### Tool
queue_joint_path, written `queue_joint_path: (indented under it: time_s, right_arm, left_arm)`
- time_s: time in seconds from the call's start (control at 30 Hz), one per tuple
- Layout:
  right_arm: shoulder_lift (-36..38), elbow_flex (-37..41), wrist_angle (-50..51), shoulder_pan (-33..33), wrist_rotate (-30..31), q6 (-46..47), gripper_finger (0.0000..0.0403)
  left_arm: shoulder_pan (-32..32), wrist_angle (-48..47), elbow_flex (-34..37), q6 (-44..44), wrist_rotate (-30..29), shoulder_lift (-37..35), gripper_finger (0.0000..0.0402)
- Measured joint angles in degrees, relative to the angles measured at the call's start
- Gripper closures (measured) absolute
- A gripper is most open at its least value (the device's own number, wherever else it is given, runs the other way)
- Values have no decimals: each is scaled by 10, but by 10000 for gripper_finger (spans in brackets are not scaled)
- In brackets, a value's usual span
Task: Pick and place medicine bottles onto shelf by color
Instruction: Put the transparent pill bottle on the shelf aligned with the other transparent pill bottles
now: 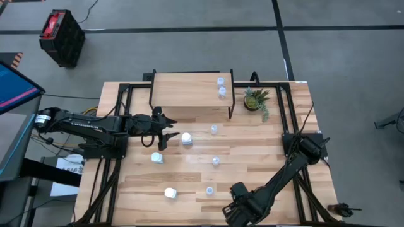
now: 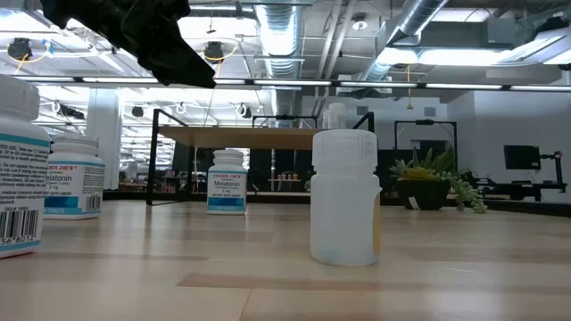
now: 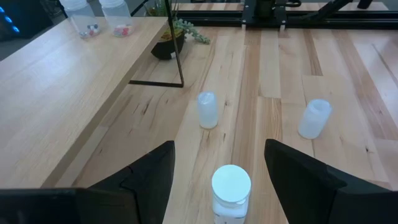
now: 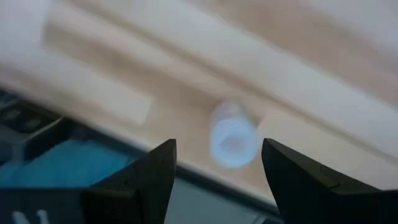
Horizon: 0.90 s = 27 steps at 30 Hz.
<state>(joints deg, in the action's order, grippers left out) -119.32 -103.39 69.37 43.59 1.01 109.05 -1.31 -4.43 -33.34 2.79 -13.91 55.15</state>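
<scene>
Even, bright overhead light falls on the desk (image 1: 265, 157) in the high view, with only faint, soft shadows. In the low view, ceiling strip lights (image 2: 268, 82) glare white and the arm (image 2: 134, 31) above is a dark silhouette; the nearest bottle (image 2: 18, 169) is soft at the frame edge. The left wrist view is sharp. The right wrist view is heavily blurred, its translucent bottle (image 4: 232, 137) smeared.

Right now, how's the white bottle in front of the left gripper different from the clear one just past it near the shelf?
The white bottle is chunkier, opaque and labelled; the clear bottle is slimmer, translucent and plain. The white bottle sits ahead of and below the open left gripper's fingers; the clear bottle stands farther off, nearer the shelf. Both stand upright on the table.
</scene>
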Motion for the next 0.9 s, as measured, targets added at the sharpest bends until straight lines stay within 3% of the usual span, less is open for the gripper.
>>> queue_joint_path:
  time_s: [0.4, 0.9]
  right_arm:
    - [-4, 0, 2, 10, -22, 54, 143]
    - [-38, 0, -10, 1, -38, 36, 143]
  left_arm:
    - [0, 0, 0, -2, 0, 0, 164]
    - [0, 4, 0, -1, 0, 0, 164]
